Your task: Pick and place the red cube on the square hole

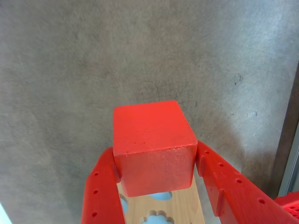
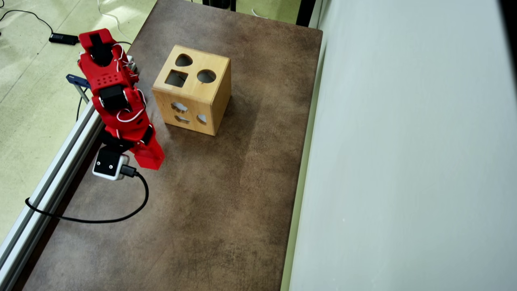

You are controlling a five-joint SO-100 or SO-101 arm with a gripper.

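The red cube (image 1: 152, 140) sits between the two red fingers of my gripper (image 1: 156, 151), which is shut on it and holds it above the brown table top. In the overhead view the gripper (image 2: 148, 158) hangs at the table's left side, below and left of the light wooden box (image 2: 193, 89); there the cube cannot be told apart from the red fingers. The square hole (image 2: 176, 78) is a dark cut-out in the box's top face, at its left. In the wrist view a strip of the box's side (image 1: 187, 207) with shaped cut-outs shows under the cube.
The box top also has a round hole (image 2: 206, 76) and a teardrop hole (image 2: 183, 60). An aluminium rail (image 2: 52, 178) runs along the table's left edge, with a black cable (image 2: 101, 220) looping onto the table (image 2: 226, 182). A pale wall (image 2: 404, 141) borders the right.
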